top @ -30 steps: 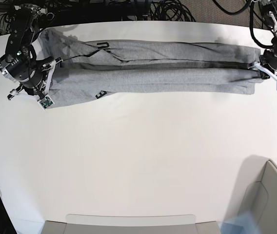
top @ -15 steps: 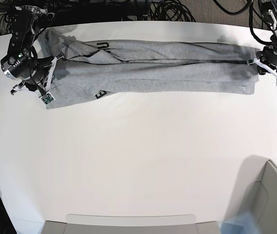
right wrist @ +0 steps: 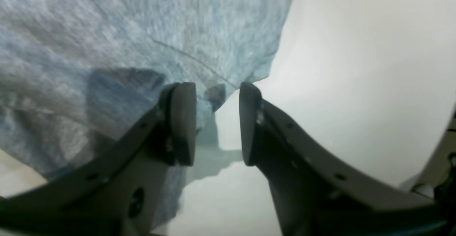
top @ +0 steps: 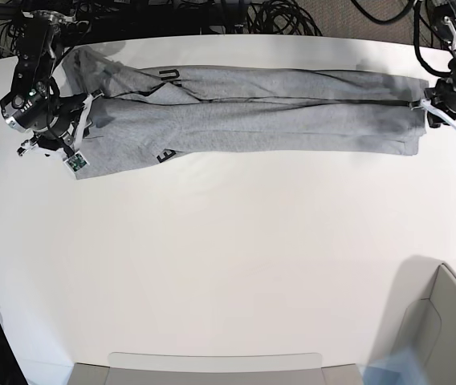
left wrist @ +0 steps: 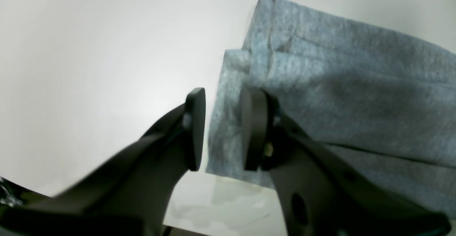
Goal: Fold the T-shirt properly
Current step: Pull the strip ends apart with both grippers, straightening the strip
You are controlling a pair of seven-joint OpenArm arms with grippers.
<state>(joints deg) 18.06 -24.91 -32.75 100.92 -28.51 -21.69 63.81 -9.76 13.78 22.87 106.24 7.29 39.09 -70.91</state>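
We see the left gripper (left wrist: 222,129) with its jaws parted by a clear gap; the folded corner of the T-shirt (left wrist: 338,97) lies beneath that gap, and nothing is clamped. One of its pads (left wrist: 253,129) sits over the cloth's edge, though we cannot tell whether it touches. The right gripper (right wrist: 217,124) also stands open, its jaws apart with white table (right wrist: 356,68) showing between them, and the shirt's edge just beside the left-hand pad (right wrist: 183,122) in that frame.

In the base view we count one T-shirt (top: 252,112), stretched as a long grey band across the top of the frame, with bits of black lettering showing near its upper-left end. Two grippers flank it: the right gripper (top: 74,136) at the left end and the left gripper (top: 445,112) at the right end. A pale bin (top: 441,329) sits at lower right; we cannot see anything inside it.
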